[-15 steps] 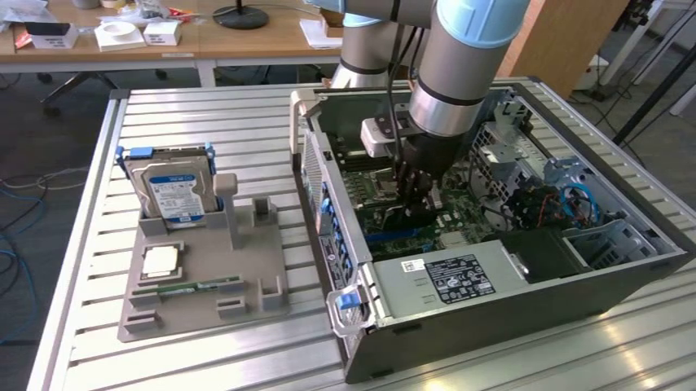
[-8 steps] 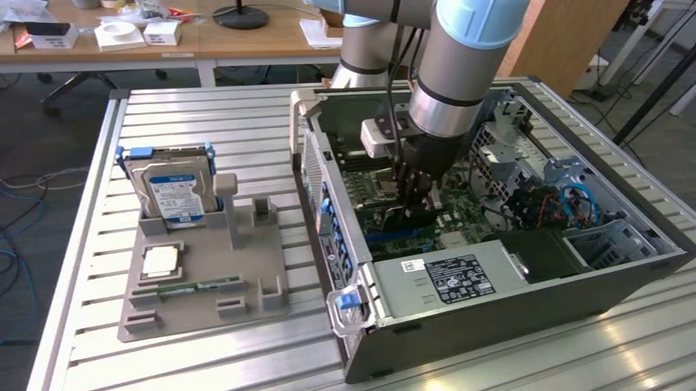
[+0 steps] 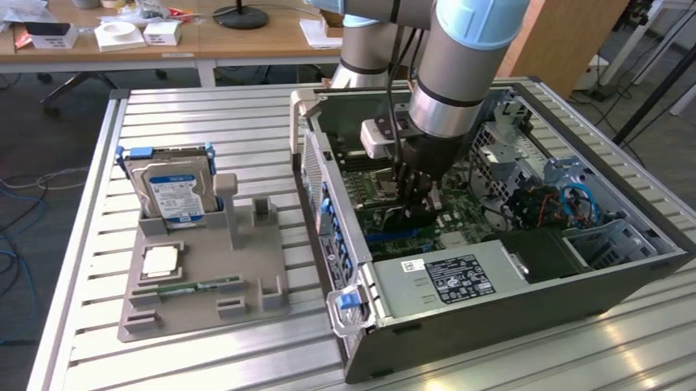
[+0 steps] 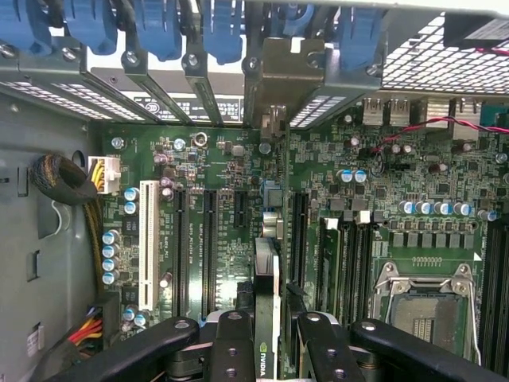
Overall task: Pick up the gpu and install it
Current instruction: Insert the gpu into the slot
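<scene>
**Claw holding the gpu over the motherboard inside the open case**

The grey robot arm reached down into the open dark-grey metal computer case (image 3: 609, 281), which lay on its side on the slatted aluminium tabletop (image 3: 244, 134). The black multi-fingered claw (image 3: 416, 198) was deep in the case, just above the green motherboard (image 4: 215, 199). In the wrist view the claw (image 4: 267, 322) was clenched on the thin, flat black gpu (image 4: 266, 274), which stood on edge between the inner fingers (image 4: 231, 346), with 1 finger on either face of the card. The gpu ran lengthwise toward the row of blue-clipped rear bracket bays (image 4: 223, 36), in line with the long black expansion slots (image 4: 210, 239) and well to one side of the long white slot (image 4: 147, 243). Whether its lower edge sat in a slot could not be told. The empty silver processor socket (image 4: 425, 306) lay on the other side of the card, beyond the memory slots.

At the exterior view's left, apart from the case, a grey plastic parts holder (image 3: 256, 297) rested on the tabletop. It carried 1 silver hard drive with a blue label (image 3: 174, 191) standing upright, 1 square pale processor chip (image 3: 161, 261) lying flat, and 1 narrow green memory stick (image 3: 196, 287) lying just in front of the chip.
</scene>
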Controlling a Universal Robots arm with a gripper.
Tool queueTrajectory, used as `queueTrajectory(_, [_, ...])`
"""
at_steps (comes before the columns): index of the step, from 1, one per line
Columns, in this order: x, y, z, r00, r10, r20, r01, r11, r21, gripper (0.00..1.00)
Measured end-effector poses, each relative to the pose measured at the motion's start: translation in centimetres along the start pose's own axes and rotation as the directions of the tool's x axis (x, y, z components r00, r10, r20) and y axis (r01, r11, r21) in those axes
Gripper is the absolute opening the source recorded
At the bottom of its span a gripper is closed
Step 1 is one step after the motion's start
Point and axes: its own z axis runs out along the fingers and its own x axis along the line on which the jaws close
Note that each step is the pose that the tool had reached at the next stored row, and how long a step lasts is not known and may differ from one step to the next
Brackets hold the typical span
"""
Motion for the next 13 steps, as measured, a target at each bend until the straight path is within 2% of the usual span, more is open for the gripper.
queueTrajectory(13, [0.05, -0.01, -0.01, 1.0000, 0.001, -0.0008, -0.001, 1.0000, -0.0001, 0.26])
